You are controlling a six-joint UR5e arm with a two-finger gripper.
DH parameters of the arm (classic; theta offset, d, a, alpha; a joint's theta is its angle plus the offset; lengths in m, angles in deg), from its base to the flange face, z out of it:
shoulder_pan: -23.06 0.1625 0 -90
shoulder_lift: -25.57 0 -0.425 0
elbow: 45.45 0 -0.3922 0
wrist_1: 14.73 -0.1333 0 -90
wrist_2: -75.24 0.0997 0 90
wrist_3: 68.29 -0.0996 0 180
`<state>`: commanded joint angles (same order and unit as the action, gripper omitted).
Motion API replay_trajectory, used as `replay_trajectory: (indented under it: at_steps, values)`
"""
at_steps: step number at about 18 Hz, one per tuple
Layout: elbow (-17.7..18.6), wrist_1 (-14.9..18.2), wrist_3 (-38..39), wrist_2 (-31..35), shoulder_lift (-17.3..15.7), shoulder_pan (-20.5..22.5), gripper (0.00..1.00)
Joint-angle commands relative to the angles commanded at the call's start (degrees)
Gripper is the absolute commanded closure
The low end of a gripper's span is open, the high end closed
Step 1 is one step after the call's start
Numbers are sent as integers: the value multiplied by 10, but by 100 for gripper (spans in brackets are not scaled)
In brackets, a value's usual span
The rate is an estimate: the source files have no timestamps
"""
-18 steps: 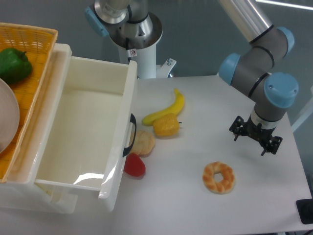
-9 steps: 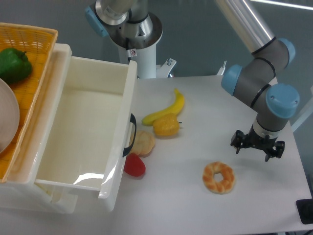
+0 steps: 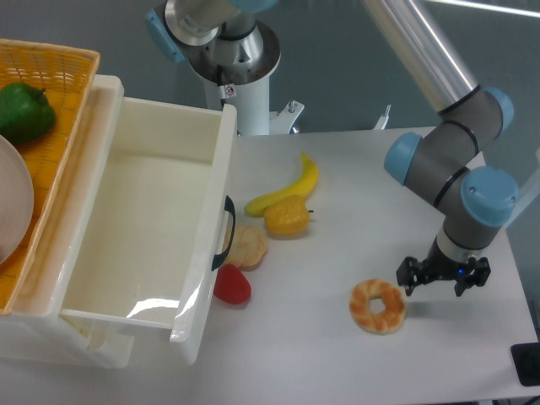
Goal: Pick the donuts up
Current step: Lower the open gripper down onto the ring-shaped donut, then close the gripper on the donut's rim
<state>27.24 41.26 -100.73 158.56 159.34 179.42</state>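
Donut [image 3: 378, 306], one only, lies flat on the white surface [image 3: 337, 363], front right. My pincer [image 3: 444, 278] sits low just right of it, fingers spread wide, holding nothing, not touching the ring as far as I see. Other items I count: one banana [image 3: 287, 191], one yellow-orange toy [image 3: 286, 216] touching its lower end, one pale round toy [image 3: 247, 246] and one red toy [image 3: 232, 286] beside the open white drawer [image 3: 143, 236]. One green pepper [image 3: 25, 111] in the wicker basket [image 3: 52, 67], far left.
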Motion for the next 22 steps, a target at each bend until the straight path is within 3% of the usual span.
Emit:
replay_trajectory:
  at_steps: [10,13,16,22]
  values:
    - [25,-5,9,4,5,-19,0]
    - [28,-6,6,4,4,-19,7]
    - [29,-6,-1,4,2,-18,21]
    - [33,-6,-30,4,-3,-18,69]
